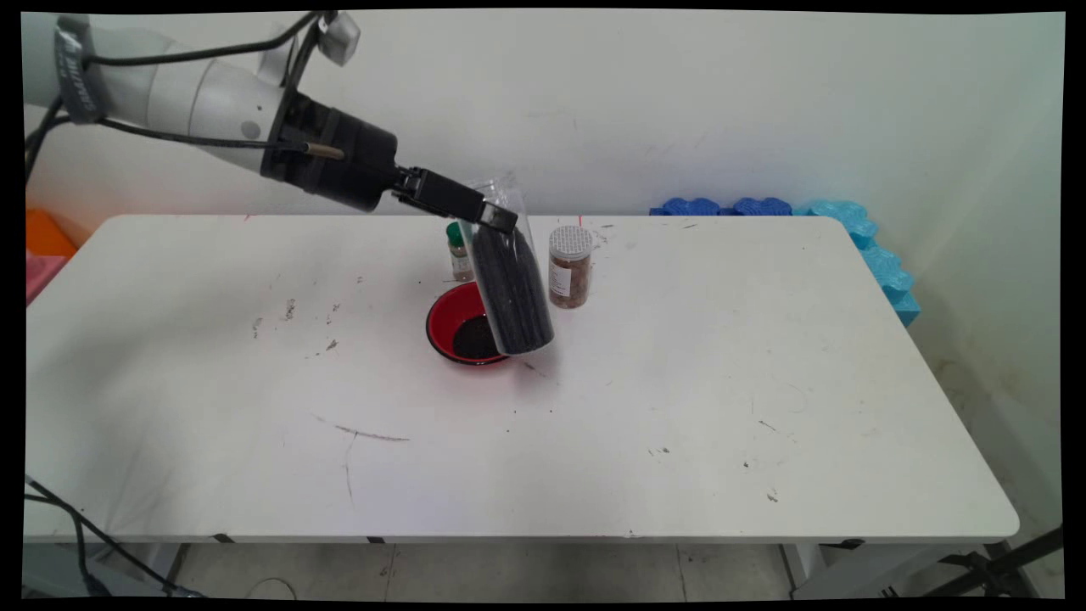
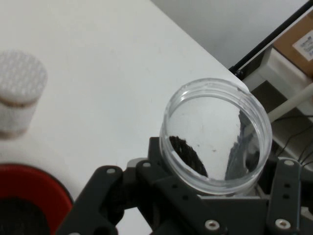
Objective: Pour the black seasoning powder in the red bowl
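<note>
While the black gripper (image 1: 488, 212) is clamping its fingers on the upper part of a clear plastic jar (image 1: 509, 280), the jar is hanging tilted just above the table (image 1: 679, 382), its base low at the right rim of a red bowl (image 1: 450, 318). The jar is standing open (no lid showing in the hand view), and it is carrying dark grains nearly up to the grip. A small dark heap is already lying in the bowl, though most of the grains are sitting in the jar. Just right, a white-lidded spice jar (image 1: 569, 266) is standing; beyond the bowl, a small green-capped bottle (image 1: 459, 251).
</note>
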`<state>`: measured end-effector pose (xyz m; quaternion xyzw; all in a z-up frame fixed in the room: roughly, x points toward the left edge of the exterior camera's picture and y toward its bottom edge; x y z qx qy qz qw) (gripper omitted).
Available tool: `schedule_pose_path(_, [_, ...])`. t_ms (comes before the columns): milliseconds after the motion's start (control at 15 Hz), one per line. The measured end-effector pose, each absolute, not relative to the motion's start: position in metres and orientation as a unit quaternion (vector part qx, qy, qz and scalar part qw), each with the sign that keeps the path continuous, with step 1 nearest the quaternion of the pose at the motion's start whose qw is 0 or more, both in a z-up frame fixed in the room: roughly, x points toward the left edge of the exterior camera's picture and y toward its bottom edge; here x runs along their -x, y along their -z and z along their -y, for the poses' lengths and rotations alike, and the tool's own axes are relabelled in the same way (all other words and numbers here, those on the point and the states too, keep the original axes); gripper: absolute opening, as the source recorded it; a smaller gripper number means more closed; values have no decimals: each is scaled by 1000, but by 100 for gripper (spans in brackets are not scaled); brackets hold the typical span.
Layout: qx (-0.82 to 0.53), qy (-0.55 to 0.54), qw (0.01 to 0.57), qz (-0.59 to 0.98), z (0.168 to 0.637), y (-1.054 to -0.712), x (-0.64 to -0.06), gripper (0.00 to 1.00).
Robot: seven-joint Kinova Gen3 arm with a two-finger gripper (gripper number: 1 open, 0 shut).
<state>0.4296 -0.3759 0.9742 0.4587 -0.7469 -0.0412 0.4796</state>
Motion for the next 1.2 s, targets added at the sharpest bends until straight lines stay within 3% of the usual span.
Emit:
schedule_pose_path(733, [-352, -42, 523, 775, 371, -1020, -402, 0])
schedule_pose_path(1200, [-291, -87, 518, 800, 361, -1022, -388, 0])
